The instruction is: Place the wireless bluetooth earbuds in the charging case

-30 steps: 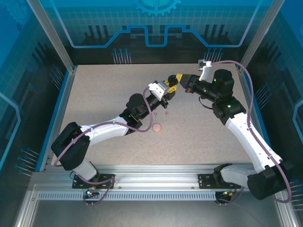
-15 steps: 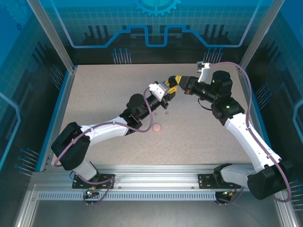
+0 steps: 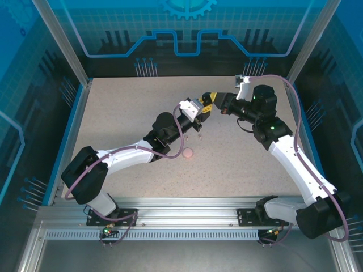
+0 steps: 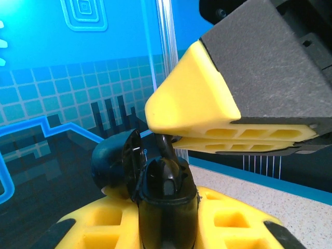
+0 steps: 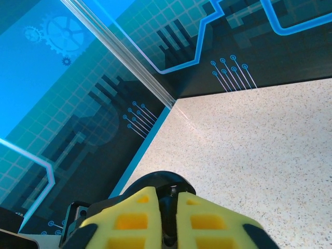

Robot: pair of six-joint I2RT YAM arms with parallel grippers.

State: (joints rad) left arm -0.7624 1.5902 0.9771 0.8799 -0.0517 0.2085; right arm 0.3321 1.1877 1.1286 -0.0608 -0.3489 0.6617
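Left wrist view: the right claw (image 4: 162, 130) has moved in closer, pinching the black earbud (image 4: 165, 148) by its stem. The earbud now stands in the open black case (image 4: 165, 199), which the left claw (image 4: 167, 224) squeezes tight above the far middle of the table (image 3: 130, 107), so it looks nearly in.

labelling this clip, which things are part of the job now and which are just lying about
in use: open black round plastic case, held by left gripper; black stemmed plastic earbud, in right gripper
lying about: pink round case; tiny earbuds on table
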